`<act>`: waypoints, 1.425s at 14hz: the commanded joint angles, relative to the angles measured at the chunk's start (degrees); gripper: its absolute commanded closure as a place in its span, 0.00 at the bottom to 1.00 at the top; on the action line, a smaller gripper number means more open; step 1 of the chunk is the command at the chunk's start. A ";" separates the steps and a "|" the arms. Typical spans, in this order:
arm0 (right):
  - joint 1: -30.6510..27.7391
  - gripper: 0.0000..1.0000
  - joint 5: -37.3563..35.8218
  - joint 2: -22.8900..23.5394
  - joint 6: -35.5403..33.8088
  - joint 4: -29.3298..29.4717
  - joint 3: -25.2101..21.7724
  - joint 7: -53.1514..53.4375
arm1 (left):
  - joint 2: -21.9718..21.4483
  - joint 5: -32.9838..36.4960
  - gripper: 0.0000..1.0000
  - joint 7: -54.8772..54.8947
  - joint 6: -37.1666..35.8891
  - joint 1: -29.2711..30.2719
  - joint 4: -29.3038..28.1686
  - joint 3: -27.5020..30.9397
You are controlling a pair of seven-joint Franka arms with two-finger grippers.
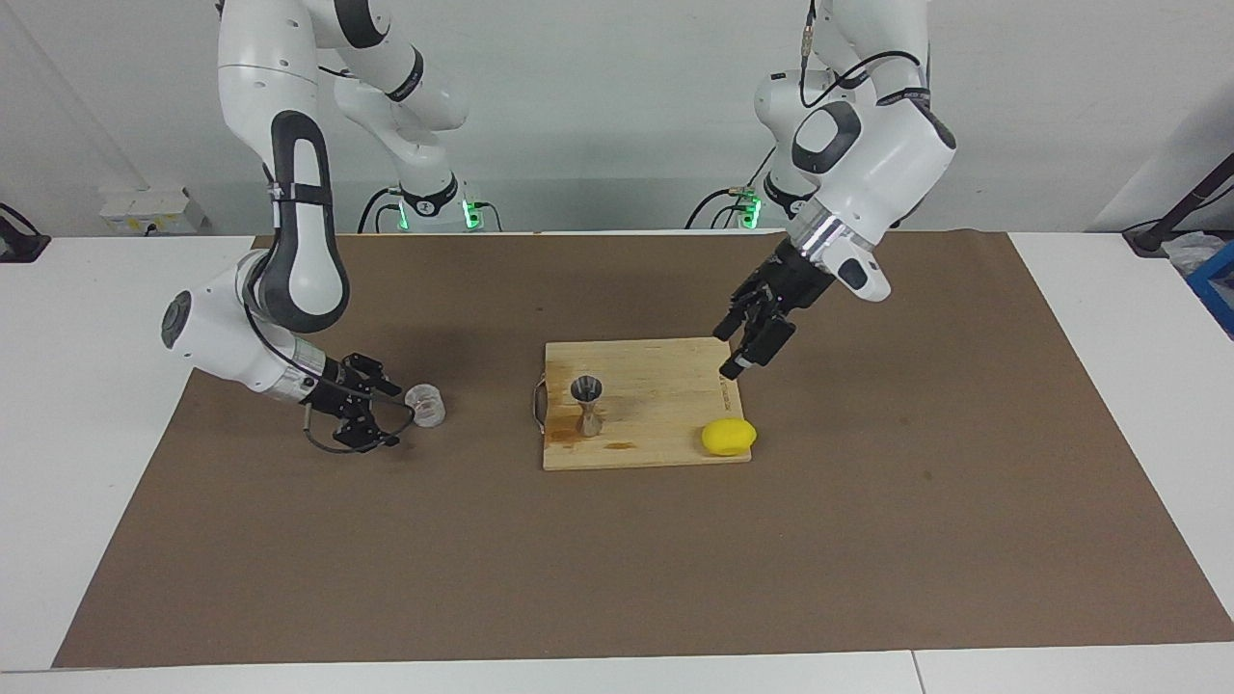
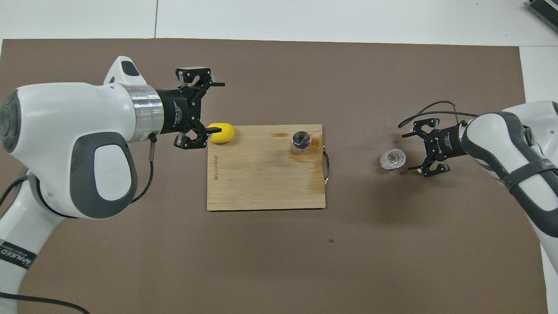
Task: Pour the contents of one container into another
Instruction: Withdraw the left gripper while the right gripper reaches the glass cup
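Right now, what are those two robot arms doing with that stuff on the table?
The right claw is open and low on the brown mat, right beside a small clear cup but not gripping it. The metal jigger stands upright on the wooden board, waiting to be poured into. A yellow lemon sits on the board's corner. The left claw is open too, up over the board's edge near the lemon, holding nothing.
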 commanded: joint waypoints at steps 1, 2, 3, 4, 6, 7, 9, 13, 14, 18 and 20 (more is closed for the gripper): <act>0.04 0.00 2.31 -1.12 1.11 -2.46 0.33 -1.68 | -2.89 12.79 0.00 0.24 -7.31 4.89 0.42 -0.26; 0.30 0.01 3.00 -1.21 1.03 -2.73 0.33 -1.68 | -3.24 19.89 0.00 0.94 -11.87 5.69 2.00 -0.26; 1.09 0.01 3.62 -1.29 1.03 -3.25 0.33 -1.68 | -3.33 24.58 0.00 2.86 -14.62 6.48 2.97 -0.26; 1.18 0.01 3.80 -1.38 1.03 -3.52 0.33 -2.20 | -3.51 26.02 0.00 7.84 -15.34 7.88 3.24 -0.26; 1.79 0.04 3.80 -1.47 0.94 -3.69 0.42 -2.47 | -4.30 26.29 0.00 22.23 -19.45 8.95 3.42 -0.09; 1.89 0.05 3.80 -1.38 1.02 -3.70 0.33 -2.73 | -4.47 26.47 0.00 30.92 -22.78 10.25 4.64 0.26; 1.97 0.18 3.80 -1.47 0.76 -3.70 0.42 -2.82 | -4.65 28.74 0.00 46.58 -28.51 12.28 6.75 0.70; 1.97 1.00 3.80 -2.35 -1.35 -3.26 0.42 -5.98 | -4.65 33.23 0.00 65.69 -37.90 13.34 9.64 0.88; 2.06 1.00 3.80 -2.78 -1.26 -2.99 0.42 -5.55 | -4.22 33.50 0.00 67.63 -42.55 13.17 12.53 0.79; 2.06 1.00 3.80 -3.49 -1.26 -1.16 0.68 -1.78 | -4.82 33.06 0.00 68.62 -47.08 5.99 14.05 8.66; 2.15 1.00 3.71 -3.76 -0.56 0.78 2.17 3.30 | -5.53 32.71 0.00 69.93 -46.81 7.69 13.27 8.71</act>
